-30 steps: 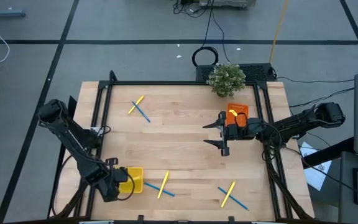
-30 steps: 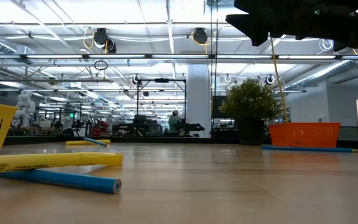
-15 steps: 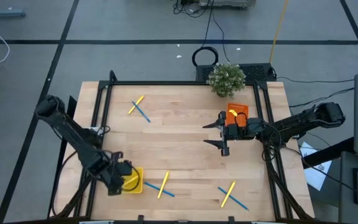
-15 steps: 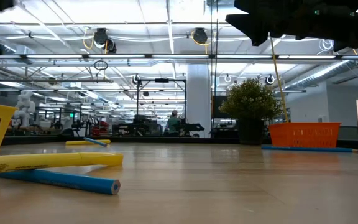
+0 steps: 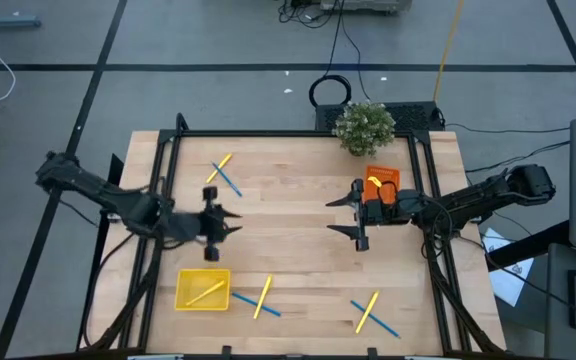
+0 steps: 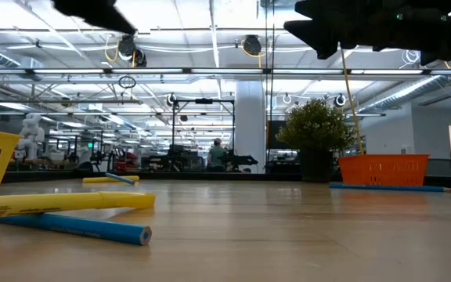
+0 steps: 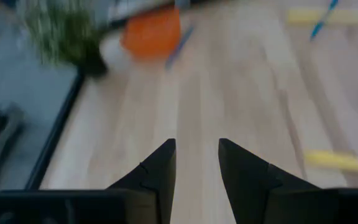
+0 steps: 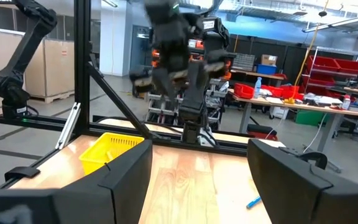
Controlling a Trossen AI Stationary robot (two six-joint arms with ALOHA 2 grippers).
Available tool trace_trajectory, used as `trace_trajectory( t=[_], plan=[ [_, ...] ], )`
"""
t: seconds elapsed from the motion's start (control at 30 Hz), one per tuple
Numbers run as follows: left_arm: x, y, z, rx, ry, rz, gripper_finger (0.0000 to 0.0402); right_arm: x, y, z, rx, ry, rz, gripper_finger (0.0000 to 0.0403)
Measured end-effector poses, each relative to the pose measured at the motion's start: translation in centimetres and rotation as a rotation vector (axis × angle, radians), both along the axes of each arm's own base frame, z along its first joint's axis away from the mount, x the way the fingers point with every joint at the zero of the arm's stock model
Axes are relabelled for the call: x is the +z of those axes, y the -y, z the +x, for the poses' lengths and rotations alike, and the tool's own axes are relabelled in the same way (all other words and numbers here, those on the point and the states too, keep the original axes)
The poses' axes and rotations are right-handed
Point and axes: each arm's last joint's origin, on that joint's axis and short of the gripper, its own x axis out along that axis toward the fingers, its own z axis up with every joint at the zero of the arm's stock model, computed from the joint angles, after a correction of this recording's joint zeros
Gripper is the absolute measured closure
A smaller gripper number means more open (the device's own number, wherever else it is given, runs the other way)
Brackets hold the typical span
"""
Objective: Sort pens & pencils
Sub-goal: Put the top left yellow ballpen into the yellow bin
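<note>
No readable text, label, brand or number anywhere; print on the near yellow pencil (image 6: pixel 61 202) too small.

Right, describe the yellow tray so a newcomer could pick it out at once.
Start from the wooden table in the high view and go to its near left corner. The yellow tray lies flat there with one yellow pencil inside it. The only other tray is orange and sits far right, by the potted plant.

Wooden table (image 5: pixel 298 250): pens & pencils (image 5: pixel 368 313), trays (image 5: pixel 203 289)
</note>
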Motion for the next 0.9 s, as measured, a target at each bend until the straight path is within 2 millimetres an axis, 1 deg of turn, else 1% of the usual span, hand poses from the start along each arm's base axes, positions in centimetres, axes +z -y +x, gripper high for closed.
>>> trace_trajectory(
  t=[0.07, 0.17, 0.27, 0.4, 0.47, 0.6, 0.9],
  plan=[
    [-0.3, -0.7, 0.4, -0.072, 0.089, -0.011, 0.0275, 0.0, 0.0, 0.0, 0.0, -0.004, -0.001, 0.0151],
    [-2.1, -1.9, 0.7, -0.142, 0.209, -0.024, 0.0275, -0.1, 0.0, 0.0, 0.0, -0.006, -0.001, 0.0151],
    [-4.4, -3.1, 0.4, -0.131, 0.297, -0.047, 0.0275, -0.1, 0.0, 0.0, 0.0, -0.008, -0.002, 0.0151],
    [-6.3, -4.1, -0.3, -0.101, 0.389, -0.081, 0.0275, -0.1, 0.0, 0.0, 0.0, -0.011, -0.004, 0.0151],
    [-6.5, -4.3, -0.5, -0.084, 0.413, -0.102, 0.0275, -0.1, 0.0, 0.0, 0.0, -0.011, -0.004, 0.0151],
    [-6.1, -4.4, -0.8, -0.069, 0.439, -0.137, 0.0275, -0.1, 0.0, 0.0, 0.0, -0.011, -0.004, 0.0151],
    [-6.1, -4.3, -0.9, -0.077, 0.441, -0.136, 0.0275, -0.1, 0.0, 0.0, 0.0, -0.013, -0.004, 0.0151]
  ],
)
